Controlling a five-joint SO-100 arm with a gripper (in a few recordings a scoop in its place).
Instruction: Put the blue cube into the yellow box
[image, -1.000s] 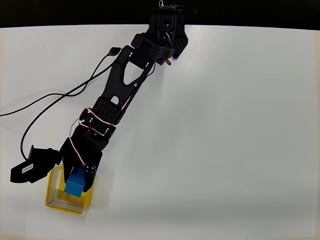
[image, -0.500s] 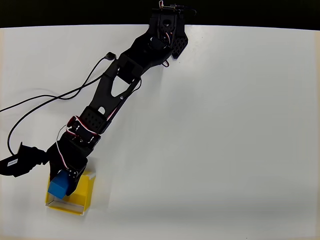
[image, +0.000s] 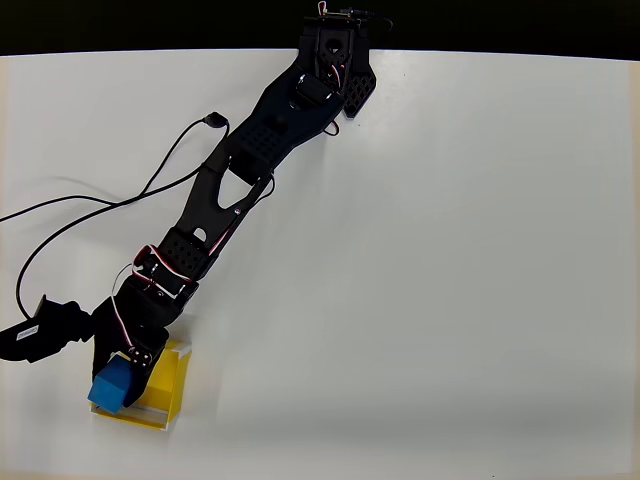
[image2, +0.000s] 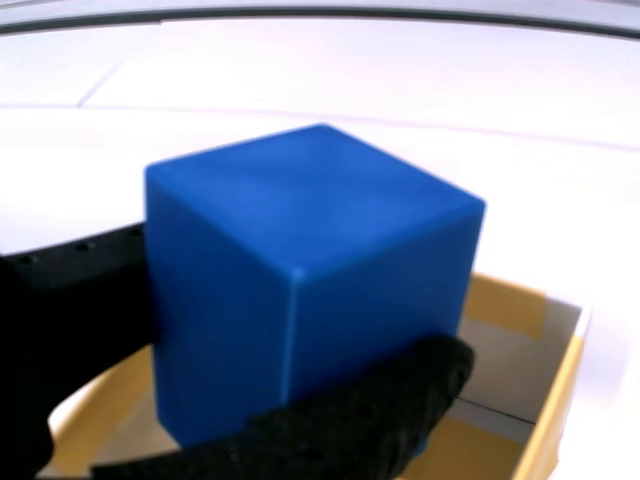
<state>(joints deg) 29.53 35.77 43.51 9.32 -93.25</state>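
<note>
Since the earlier frame, your gripper (image: 118, 372) shifts toward the tabletop's left edge, fingers clamped on the matte blue cube (image: 112, 386) above the thin-walled yellow box (image: 160, 392).

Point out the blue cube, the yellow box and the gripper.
blue cube (image: 110, 388): overhead view, top face.
yellow box (image: 168, 376): overhead view, bare yellow floor.
gripper (image2: 290, 400): wrist view, between the fingers, shut on the cube.

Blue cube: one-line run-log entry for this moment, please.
gripper: shut on blue cube | cube: over yellow box, left side | release: not yet

Matte black arm (image: 235, 180) with red-white wires, trailing black cable (image: 90, 205).
</note>
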